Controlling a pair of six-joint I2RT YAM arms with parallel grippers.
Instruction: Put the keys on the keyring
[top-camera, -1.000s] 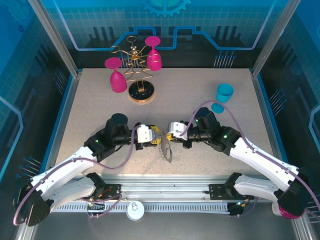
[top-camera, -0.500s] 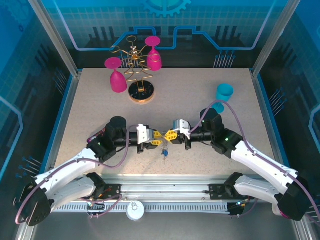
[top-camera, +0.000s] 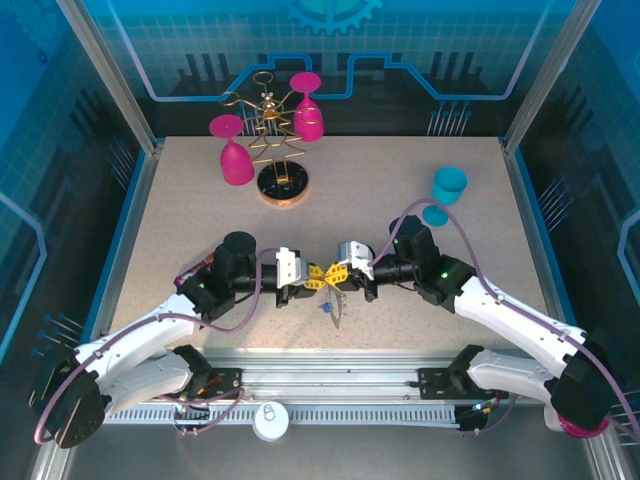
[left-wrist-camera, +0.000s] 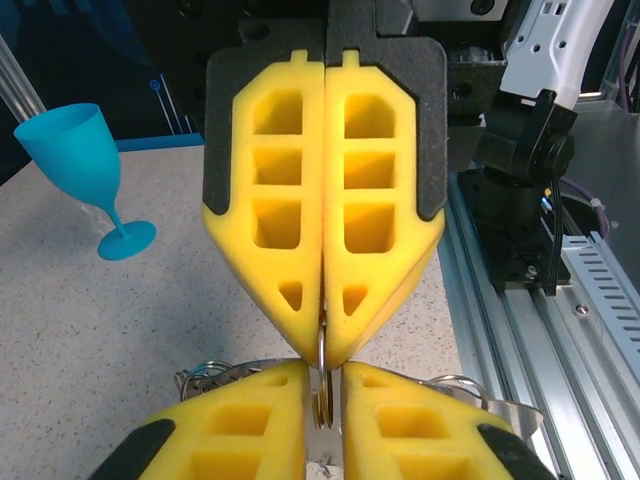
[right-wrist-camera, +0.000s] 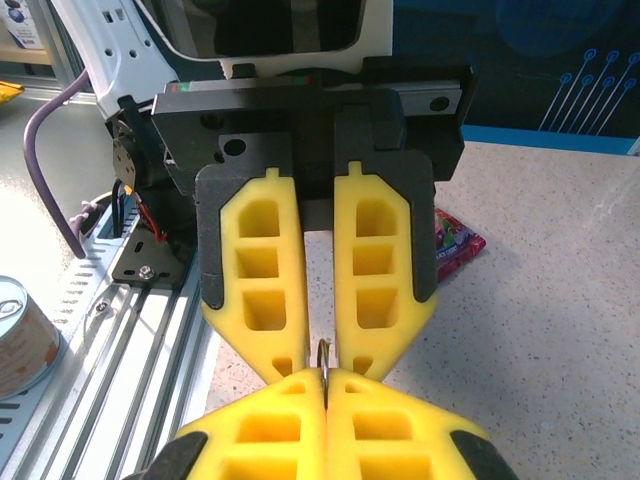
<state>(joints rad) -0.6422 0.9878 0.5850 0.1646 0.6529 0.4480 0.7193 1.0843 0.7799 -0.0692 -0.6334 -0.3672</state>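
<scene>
My right gripper (top-camera: 339, 273) (right-wrist-camera: 325, 400) is shut on the keyring (left-wrist-camera: 323, 390) (right-wrist-camera: 323, 350), a thin metal ring seen edge-on. My left gripper (top-camera: 319, 273) (left-wrist-camera: 323, 425) meets it tip to tip above the table's near middle. Its jaws stand a narrow gap apart, and the ring sits between them without being pinched. In the left wrist view the right gripper (left-wrist-camera: 324, 345) clamps the ring's top. A key with a blue head (top-camera: 326, 309) and a silver piece (top-camera: 337, 313) hang below the grippers. Thin wire loops (left-wrist-camera: 215, 372) show beside my left fingers (left-wrist-camera: 250, 425).
A gold wire rack (top-camera: 277, 150) with two pink glasses stands at the back left. A blue glass (top-camera: 447, 190) (left-wrist-camera: 85, 165) stands at the right. A colourful packet (right-wrist-camera: 455, 240) lies on the table. A tin can (right-wrist-camera: 20, 345) sits by the near rail (top-camera: 320, 385).
The two grippers have come together tip to tip over the near middle. My left jaws have narrowed around the ring. The hanging keys have swung slightly.
</scene>
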